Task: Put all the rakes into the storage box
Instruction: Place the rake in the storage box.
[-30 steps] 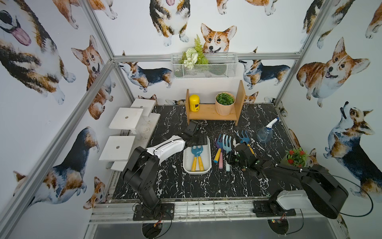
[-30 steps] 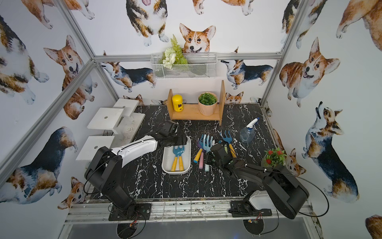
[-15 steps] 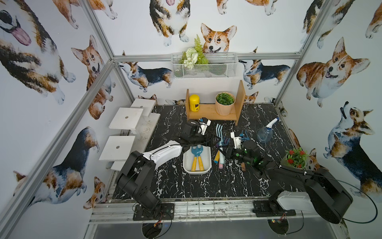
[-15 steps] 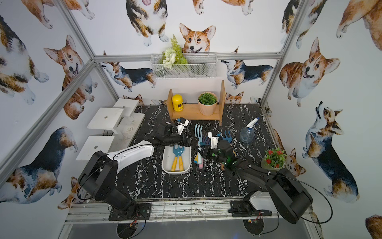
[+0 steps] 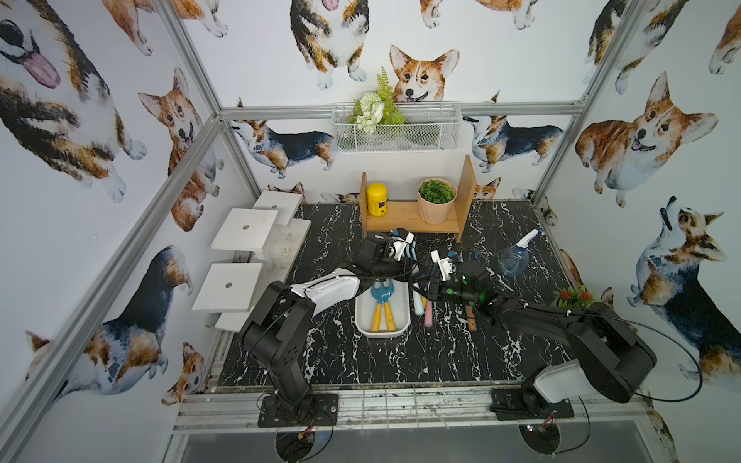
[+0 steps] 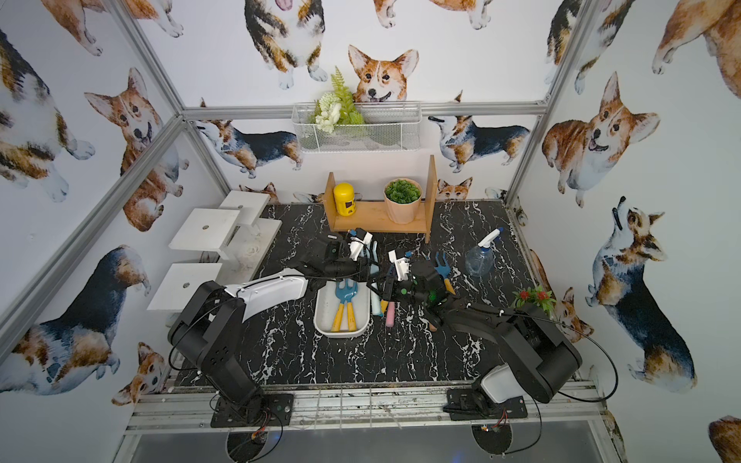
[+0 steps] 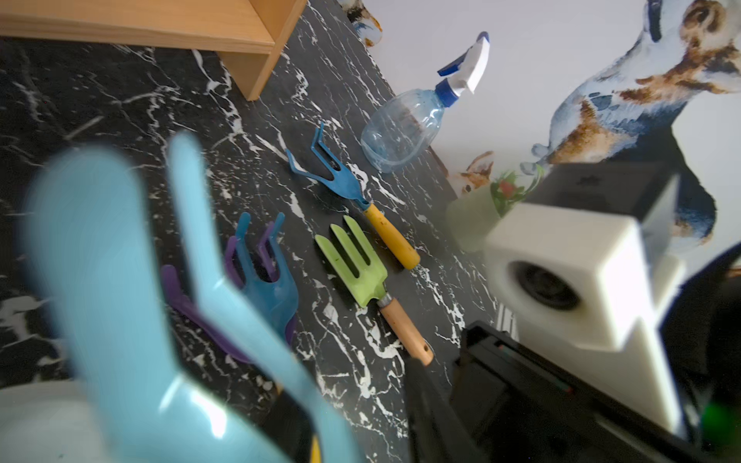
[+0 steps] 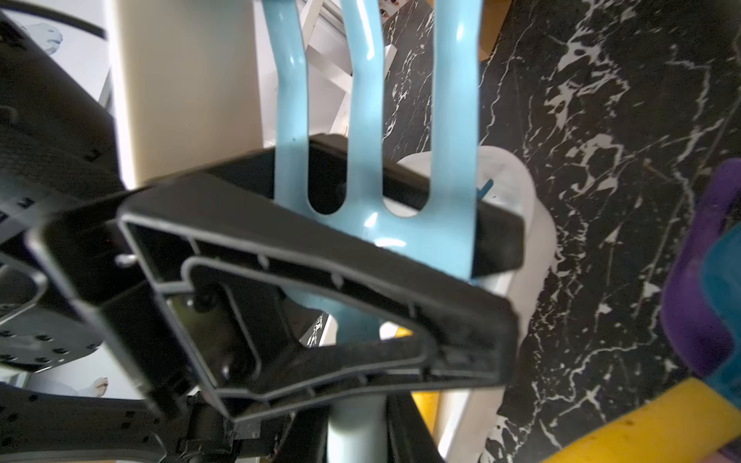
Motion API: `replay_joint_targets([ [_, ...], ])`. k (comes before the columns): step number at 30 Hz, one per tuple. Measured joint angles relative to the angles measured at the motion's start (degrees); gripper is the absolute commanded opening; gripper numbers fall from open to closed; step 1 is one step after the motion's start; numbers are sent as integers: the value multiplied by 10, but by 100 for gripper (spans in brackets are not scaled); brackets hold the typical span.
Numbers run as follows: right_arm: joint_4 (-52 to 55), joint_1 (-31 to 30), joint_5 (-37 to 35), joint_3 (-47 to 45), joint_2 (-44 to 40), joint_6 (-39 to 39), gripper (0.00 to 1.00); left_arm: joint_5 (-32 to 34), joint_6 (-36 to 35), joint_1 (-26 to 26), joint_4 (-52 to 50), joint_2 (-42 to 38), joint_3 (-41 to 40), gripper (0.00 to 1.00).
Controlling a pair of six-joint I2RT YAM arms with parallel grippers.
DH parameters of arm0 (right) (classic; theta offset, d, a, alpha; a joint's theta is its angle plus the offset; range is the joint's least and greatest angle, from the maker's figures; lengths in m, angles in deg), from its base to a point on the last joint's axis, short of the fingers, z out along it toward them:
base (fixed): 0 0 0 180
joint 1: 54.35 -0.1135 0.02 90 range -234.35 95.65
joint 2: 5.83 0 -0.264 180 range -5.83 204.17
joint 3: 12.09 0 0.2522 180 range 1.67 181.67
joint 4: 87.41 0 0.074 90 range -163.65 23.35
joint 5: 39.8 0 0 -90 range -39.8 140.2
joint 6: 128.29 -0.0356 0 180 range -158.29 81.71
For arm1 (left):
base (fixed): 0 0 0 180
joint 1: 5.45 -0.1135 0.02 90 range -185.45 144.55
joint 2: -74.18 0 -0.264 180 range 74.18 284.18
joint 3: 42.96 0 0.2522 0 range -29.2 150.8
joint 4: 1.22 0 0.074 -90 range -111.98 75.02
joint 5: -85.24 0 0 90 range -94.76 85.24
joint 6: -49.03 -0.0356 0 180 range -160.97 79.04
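Note:
The rake [image 8: 371, 120] is light blue with three tines and hangs above the far end of the storage box [image 5: 363, 320]. My right gripper [image 8: 361, 437] is shut on its handle, and appears in a top view as well [image 5: 423, 280]. My left gripper [image 6: 367, 256] is closing on the rake's head, one black finger [image 8: 320, 256] at each flat side. The rake [image 7: 120, 280] fills the left wrist view as a blur. The shallow white storage box [image 6: 320, 320] holds two blue tools with yellow handles.
A blue rake with a yellow handle [image 7: 345, 180], a green fork [image 7: 357, 264] and teal and purple tools [image 7: 264, 280] lie on the marble table. A spray bottle [image 5: 515, 256], a wooden shelf [image 5: 413, 216], a red-flowered pot [image 5: 573, 296] and white stands [image 5: 244, 228] surround them.
My right gripper lifted the rake off the table and carried it left. My left gripper moved to meet it and is closing on the rake's head.

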Motion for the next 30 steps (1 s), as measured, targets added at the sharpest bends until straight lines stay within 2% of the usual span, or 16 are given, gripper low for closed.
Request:
replay_joint_targets([
  [3, 8, 0, -6, 1, -3, 28, 4, -16, 18, 1, -21, 2, 15, 0],
  [4, 13, 0, -8, 2, -5, 30, 9, -15, 18, 1, -27, 3, 18, 0],
  [5, 18, 0, -8, 3, -6, 30, 19, -11, 18, 2, -36, 3, 21, 0],
  [7, 23, 0, -10, 5, -9, 28, 42, 1, 19, 3, -48, -1, 24, 0],
  [9, 27, -1, -15, 6, -15, 23, 51, 27, 16, 5, -62, -12, 25, 0],
  [10, 24, -1, -16, 6, -26, 19, 53, 65, 7, 4, -81, -22, 24, 0],
  [14, -6, 0, -50, -10, -58, 15, 54, 193, 5, -1, -146, -56, 13, 0],
  [19, -6, 0, -94, -31, -73, 8, 53, 308, -4, 0, -186, -78, -6, 0],
  [26, 0, 0, -122, -37, -80, 7, 53, 406, -5, 9, -298, -16, 12, 0],
  [30, 10, 0, -136, -42, -86, 7, 53, 447, -5, 25, -374, 28, 64, 2],
])
